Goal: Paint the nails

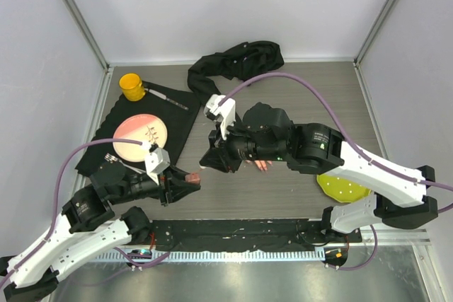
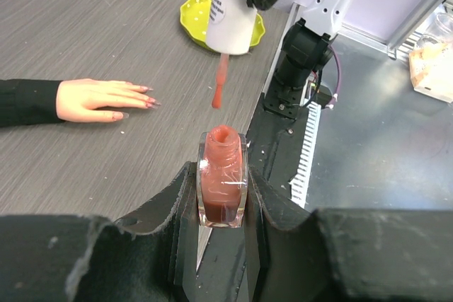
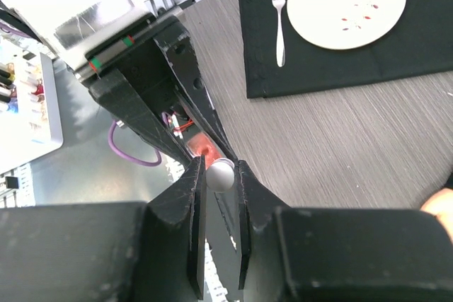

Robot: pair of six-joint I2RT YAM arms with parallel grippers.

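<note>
Open square glass polish bottle [image 2: 223, 199] is pinched by left gripper [image 2: 221, 178]; white plastic cap [image 2: 230, 19] is pinched by right gripper [image 3: 219, 173], red brush [image 2: 220, 88] hung just above left fingers; pinkish-red nails [image 2: 144, 101] are seen well apart from both.

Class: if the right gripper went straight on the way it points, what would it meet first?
Probably the open polish bottle clamped in the left gripper: the brush in the right gripper points at its mouth, apart from it. Depth is unclear.
</note>
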